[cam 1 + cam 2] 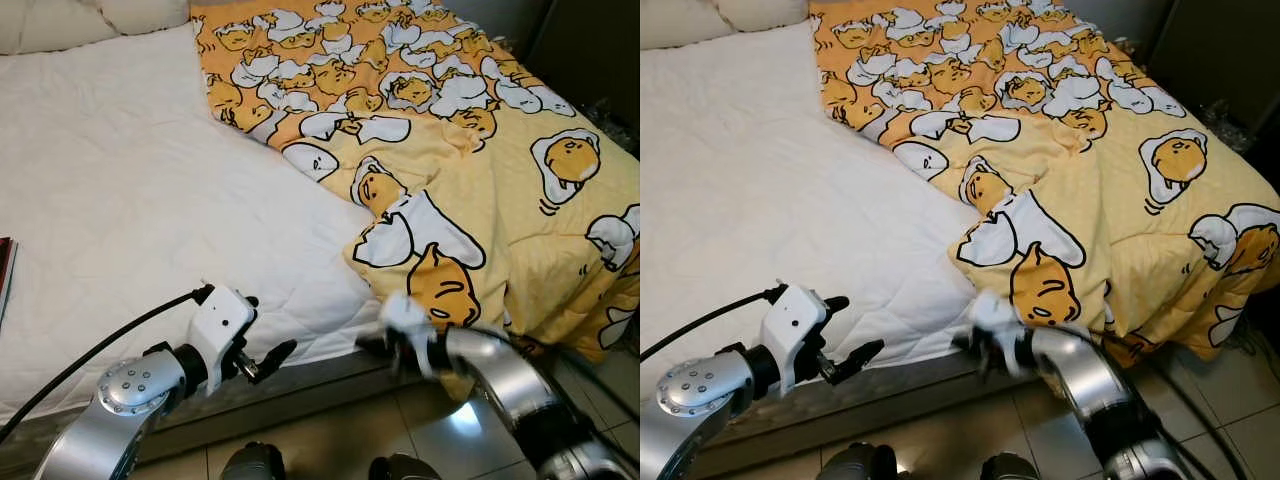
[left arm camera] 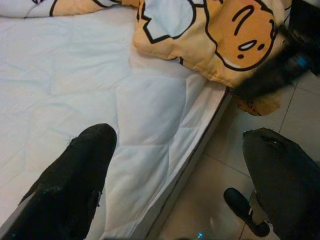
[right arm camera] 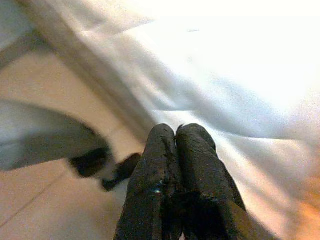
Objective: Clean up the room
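A yellow blanket (image 1: 440, 150) printed with egg characters covers the right half of the bed, and its folded corner (image 1: 420, 270) hangs at the front edge. The left half shows the bare white sheet (image 1: 130, 200). My left gripper (image 1: 270, 325) hovers at the bed's front edge, left of the blanket corner. It is open, its black fingers (image 2: 85, 165) spread wide with nothing between them. My right gripper (image 1: 375, 340) is motion-blurred just below the blanket corner, by the mattress edge. Its fingers (image 3: 175, 165) are pressed together, shut on nothing.
Pillows (image 1: 60, 20) lie at the head of the bed. A red-edged book (image 1: 5, 270) sits at the sheet's left edge. Beige tiled floor (image 1: 330, 430) runs along the bed frame (image 1: 300, 385). Dark furniture (image 1: 590, 50) stands beyond the bed at right.
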